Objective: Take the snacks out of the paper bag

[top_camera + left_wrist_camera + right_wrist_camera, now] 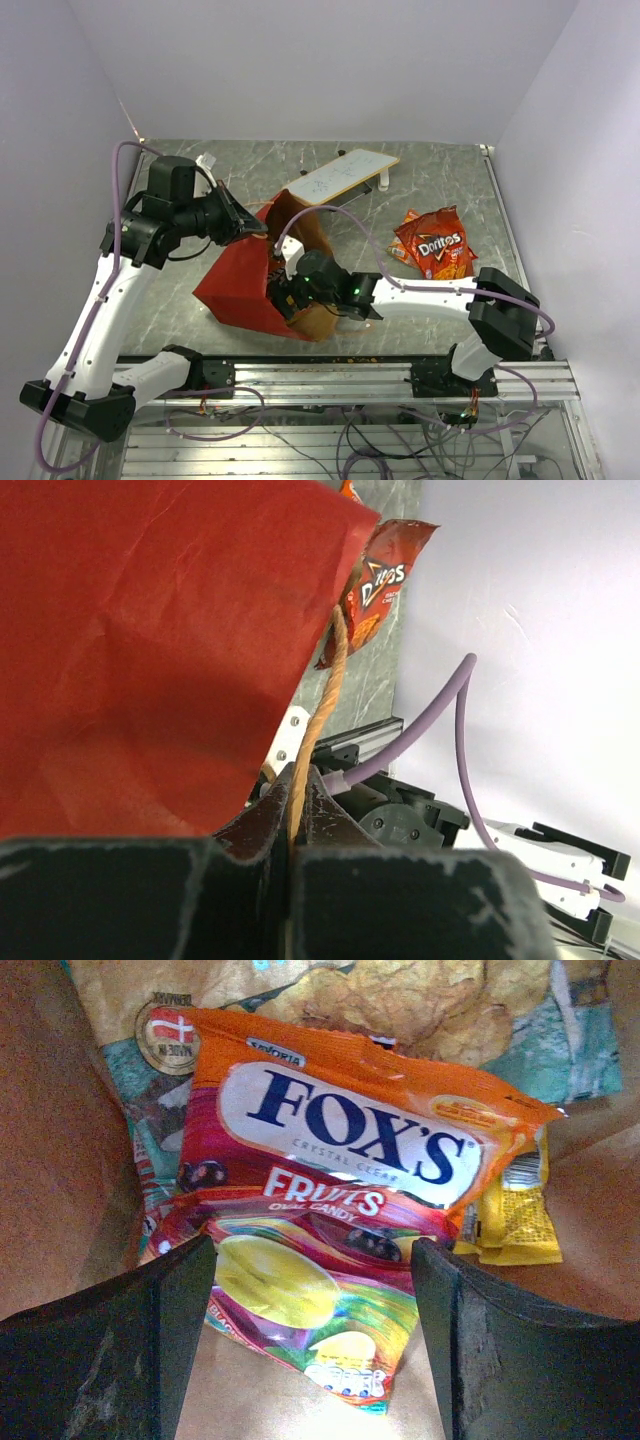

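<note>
Inside the paper bag [235, 280] the right pincer [312, 1260], wide, straddles the Fox's candy pack [340, 1210] and likely need only lower and close; the left pincer [290, 830] clamps the string handle [325, 710], a Doritos bag [437, 245] lying on the table [420, 180] beyond.

White left arm reaches up and forward, black left gripper [292, 825] clamped on a thin tan string handle [322, 715]. White right arm stretches low and leftward, right gripper [312, 1252] with its jaws spread wide.
</note>
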